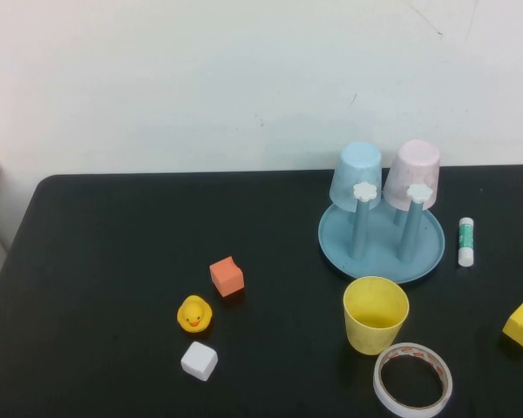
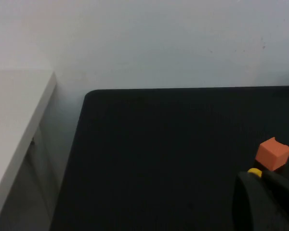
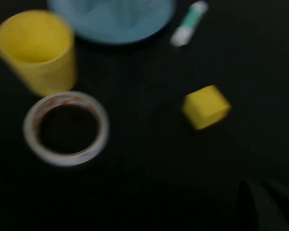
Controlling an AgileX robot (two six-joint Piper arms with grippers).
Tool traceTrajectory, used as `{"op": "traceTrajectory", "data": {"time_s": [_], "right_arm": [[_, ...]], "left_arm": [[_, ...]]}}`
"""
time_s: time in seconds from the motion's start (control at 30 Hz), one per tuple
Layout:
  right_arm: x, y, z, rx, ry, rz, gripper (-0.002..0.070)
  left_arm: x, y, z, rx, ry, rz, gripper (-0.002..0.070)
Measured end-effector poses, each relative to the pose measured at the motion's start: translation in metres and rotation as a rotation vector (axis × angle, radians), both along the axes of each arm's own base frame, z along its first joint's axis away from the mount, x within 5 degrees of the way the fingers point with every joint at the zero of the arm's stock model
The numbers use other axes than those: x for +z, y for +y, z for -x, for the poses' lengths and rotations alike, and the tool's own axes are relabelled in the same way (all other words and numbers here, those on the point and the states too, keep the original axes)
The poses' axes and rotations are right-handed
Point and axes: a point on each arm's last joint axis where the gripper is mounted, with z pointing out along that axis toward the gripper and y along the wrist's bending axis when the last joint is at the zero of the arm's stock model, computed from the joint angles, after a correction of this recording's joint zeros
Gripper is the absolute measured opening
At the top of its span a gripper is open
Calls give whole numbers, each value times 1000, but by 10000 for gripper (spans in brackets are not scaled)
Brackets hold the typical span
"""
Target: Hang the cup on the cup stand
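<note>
Nothing is grasped yet: the yellow cup (image 1: 376, 313) stands upright on the bench (image 1: 113, 261), at six o'clock from the cup stand (image 1: 382, 237), whose two near pegs look free. Next, I judge, the right gripper (image 3: 267, 204) must spread its pressed-together fingers and reach it. The left gripper (image 2: 265, 199), fingers likewise together, moves off-bench; both show only partly.

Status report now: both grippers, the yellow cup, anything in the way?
Left gripper shut, moving at far left. Right gripper shut, near yellow block. Cup upright before cup stand, untouched. Tape roll beside cup.
</note>
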Motion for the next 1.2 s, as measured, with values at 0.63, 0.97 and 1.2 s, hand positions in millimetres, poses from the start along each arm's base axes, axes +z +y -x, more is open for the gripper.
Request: {"op": "traceTrajectory", "data": {"time_s": [0.63,0.97,1.2], "right_arm": [[-9,62,-166,507,206,-170,339],[-78,105,-224,538,329,-116,422],[-121,108,-235,531,419,-102,406]], "left_arm": [[-4,-7,-17,-54,114,38,-1],[-4,-7,-17,-55,113,31,-1],[-4,-7,-17,-56,112,25,-1]]}}
